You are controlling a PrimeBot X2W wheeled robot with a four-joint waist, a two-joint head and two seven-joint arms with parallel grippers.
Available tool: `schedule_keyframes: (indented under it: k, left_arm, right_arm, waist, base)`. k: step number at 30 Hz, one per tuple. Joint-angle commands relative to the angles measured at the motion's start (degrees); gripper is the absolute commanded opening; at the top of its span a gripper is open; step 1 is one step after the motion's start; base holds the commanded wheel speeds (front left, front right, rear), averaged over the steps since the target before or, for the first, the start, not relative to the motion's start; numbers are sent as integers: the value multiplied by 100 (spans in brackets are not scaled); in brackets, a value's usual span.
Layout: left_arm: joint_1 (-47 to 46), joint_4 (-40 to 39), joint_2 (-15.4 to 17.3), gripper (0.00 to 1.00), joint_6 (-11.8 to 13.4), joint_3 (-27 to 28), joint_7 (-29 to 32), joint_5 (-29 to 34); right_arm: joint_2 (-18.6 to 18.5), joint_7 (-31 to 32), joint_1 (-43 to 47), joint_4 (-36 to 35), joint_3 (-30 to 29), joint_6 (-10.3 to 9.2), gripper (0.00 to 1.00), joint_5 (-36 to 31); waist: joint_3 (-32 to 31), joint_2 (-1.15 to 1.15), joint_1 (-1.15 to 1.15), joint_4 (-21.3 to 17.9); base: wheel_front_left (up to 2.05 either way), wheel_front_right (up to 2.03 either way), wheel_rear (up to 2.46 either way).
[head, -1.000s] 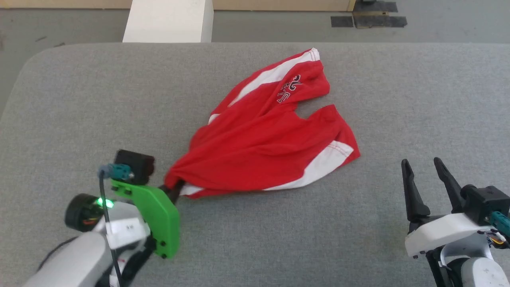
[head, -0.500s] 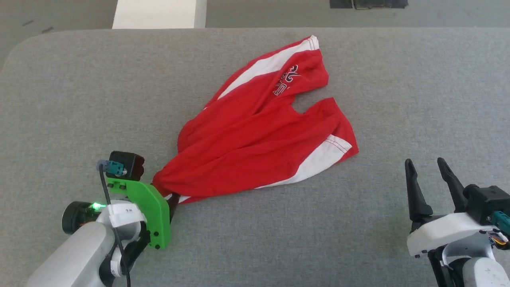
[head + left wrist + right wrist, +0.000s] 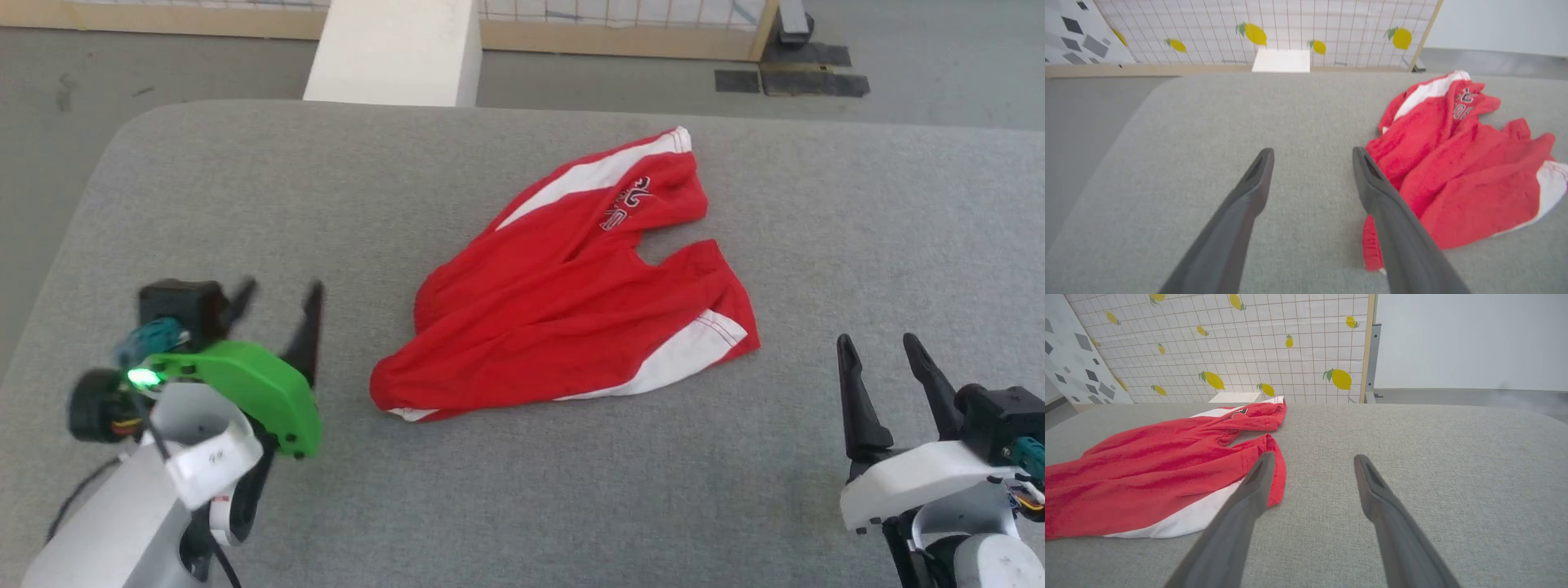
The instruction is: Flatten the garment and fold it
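The garment (image 3: 571, 302) is seen lying loose and wrinkled on the grey tabletop (image 3: 245, 188), somewhat right of the middle. Its two legs are spread toward the far right and its bunched waist end is pointed toward the near left. White side stripes are shown along both outer edges, and lettering (too creased to be read) is printed on the farther leg. The left gripper (image 3: 281, 287) is released, with its jaws spread wide and nothing between them. It is placed to the left of the waist end and, in the head view, apart from the cloth. The right gripper (image 3: 874, 339) is likewise spread open and empty at the near right, near the nearer leg. A white block (image 3: 396, 49) is seen on the floor beyond the tabletop.
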Motion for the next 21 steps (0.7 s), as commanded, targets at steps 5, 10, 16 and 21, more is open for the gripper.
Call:
schedule_keyframes:
  k: [5,10,16,21]
  left_arm:
    - [196,58,-243,100,237,177,-1405,587]
    - [453,300,-364,100,228,-151,-1996,1080]
    - [485,468,-558,100,128,-421,-2107,1256]
    - [381,566,-692,100,24,-575,-2128,1318]
  right_arm:
    - [6,52,110,-75,40,-6,100,-18]
    - [-11,254,114,-173,207,-6,100,-129]
    - [-611,1207,-299,-269,759,-6,100,85]
    - [-1389,2695,-973,-118,1365,-6,100,591]
  waist:
    - [-100,0,0,120]
    - [-60,0,0,226]
    - [131,0,0,444]
    - [325,0,0,639]
  base:
    - [0,0,0]
    - [0,0,0]
    - [0,0,0]
    - [0,0,0]
